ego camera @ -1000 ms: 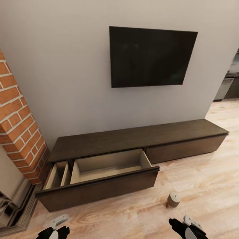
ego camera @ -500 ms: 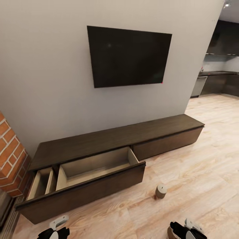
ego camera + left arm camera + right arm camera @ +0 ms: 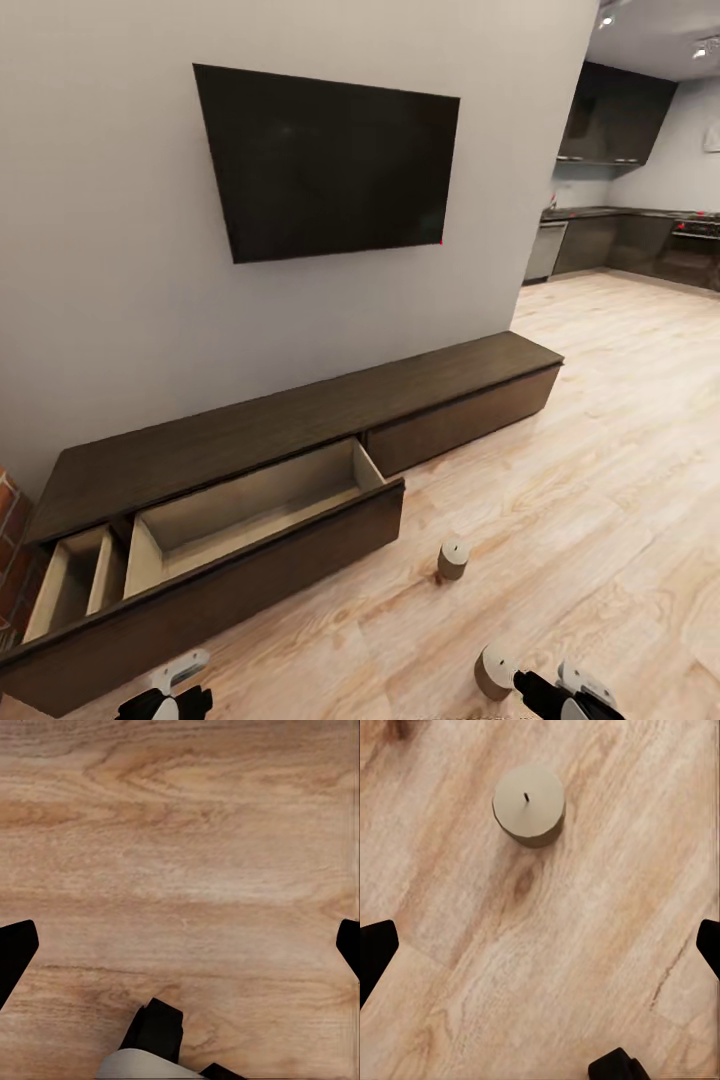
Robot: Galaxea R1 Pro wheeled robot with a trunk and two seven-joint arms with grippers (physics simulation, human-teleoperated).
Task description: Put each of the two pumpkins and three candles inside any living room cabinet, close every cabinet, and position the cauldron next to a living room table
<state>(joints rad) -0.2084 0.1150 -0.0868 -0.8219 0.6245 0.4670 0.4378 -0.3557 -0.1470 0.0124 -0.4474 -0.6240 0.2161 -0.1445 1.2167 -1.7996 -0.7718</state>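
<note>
The long dark-brown cabinet (image 3: 300, 420) runs along the wall under the TV. Its left drawer (image 3: 240, 505) is pulled open and shows a bare pale interior, and the right front is shut. One olive-tan candle (image 3: 452, 558) stands upright on the floor in front of the drawer. A second candle (image 3: 493, 670) stands just beside my right gripper (image 3: 562, 695). The right wrist view has a candle (image 3: 529, 802) ahead of the open right gripper (image 3: 540, 949), apart from its fingers. My left gripper (image 3: 180, 945) hangs open over bare floor. Pumpkins and cauldron are out of view.
A black TV (image 3: 325, 165) hangs on the grey wall. Brick fireplace edge (image 3: 10, 560) sits at the far left. Wood floor (image 3: 600, 480) stretches right toward a dark kitchen (image 3: 620, 235). A black-and-white robot part (image 3: 154, 1039) shows by the left gripper.
The camera has swung to the right, so cabinet and TV sit further left in the picture. A second candle and the kitchen have come into view. Both grippers stay open.
</note>
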